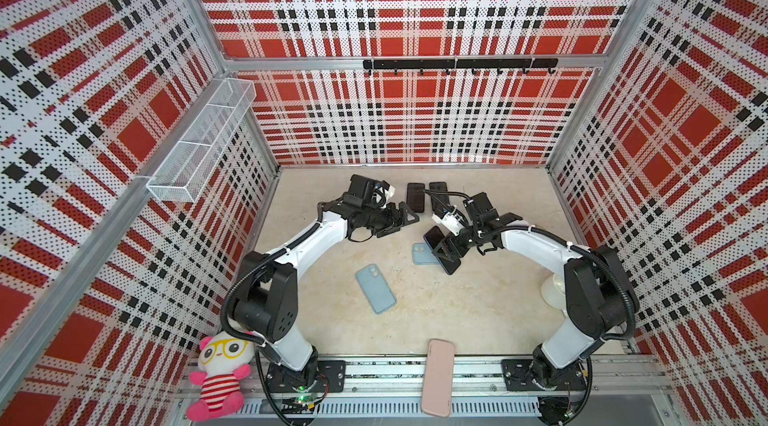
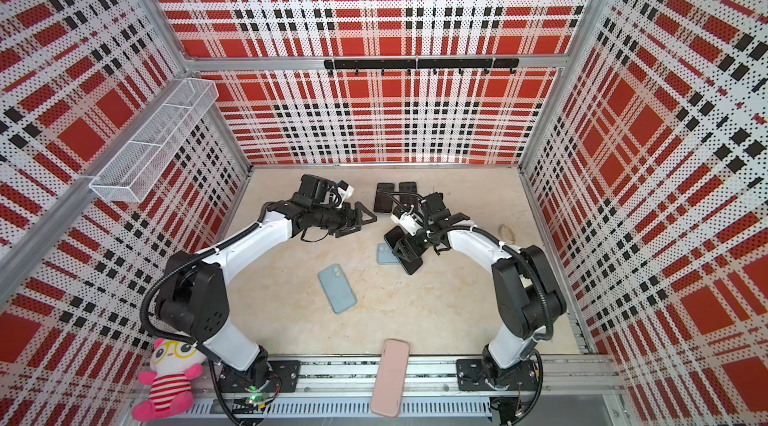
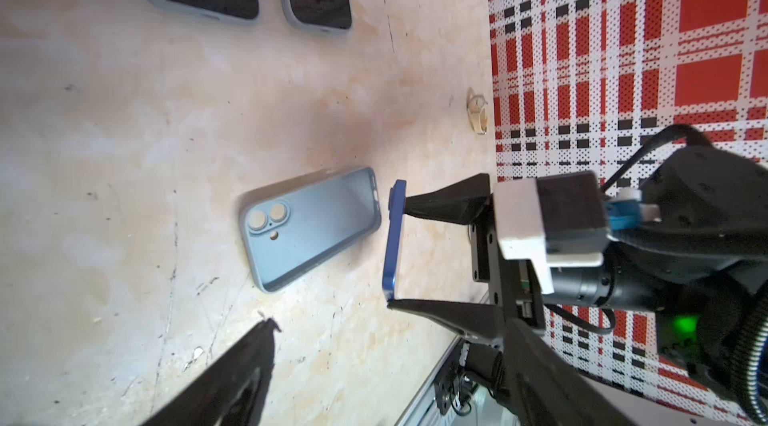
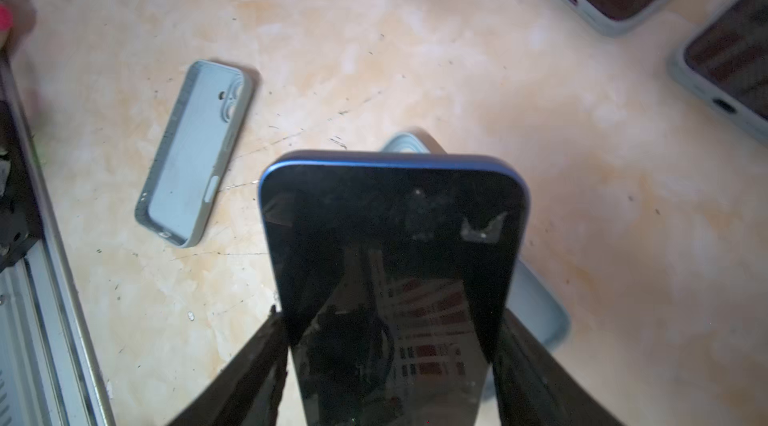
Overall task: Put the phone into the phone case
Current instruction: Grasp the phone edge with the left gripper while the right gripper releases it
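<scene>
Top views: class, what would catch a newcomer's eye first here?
The loud red plaid walls all round. Then the right gripper, jaws shut on a dark blue phone, just by an empty pale-blue case mid-table. A pink plush toy sits at the front left corner.

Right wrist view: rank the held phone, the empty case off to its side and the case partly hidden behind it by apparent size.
1. phone: largest, because it is nearest the camera.
2. empty case: lies apart and shows whole.
3. case behind the phone: only slivers show, so third place is unsure.
</scene>
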